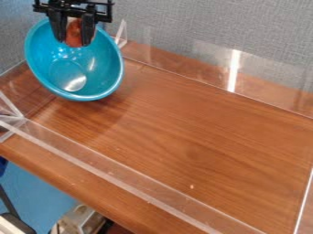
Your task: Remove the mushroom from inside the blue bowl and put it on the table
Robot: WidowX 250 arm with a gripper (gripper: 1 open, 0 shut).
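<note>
You're looking at a robot test bench — a lab setup, not a home. The worktop (196, 128) is glossy reddish-brown wood grain, fenced by low clear acrylic walls (232, 69) that keep things from sliding off. A grey fabric-like partition (232, 23) backs it, and a black robot arm (73, 9) hangs above a toy-bright blue bowl (73, 69) — staged props.

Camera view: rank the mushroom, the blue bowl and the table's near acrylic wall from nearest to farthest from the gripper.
From the gripper:
1. The mushroom, held between the fingers at the top left.
2. The blue bowl, directly under the gripper, tilted toward the camera.
3. The near acrylic wall, along the table's front edge, well down the picture.
</note>
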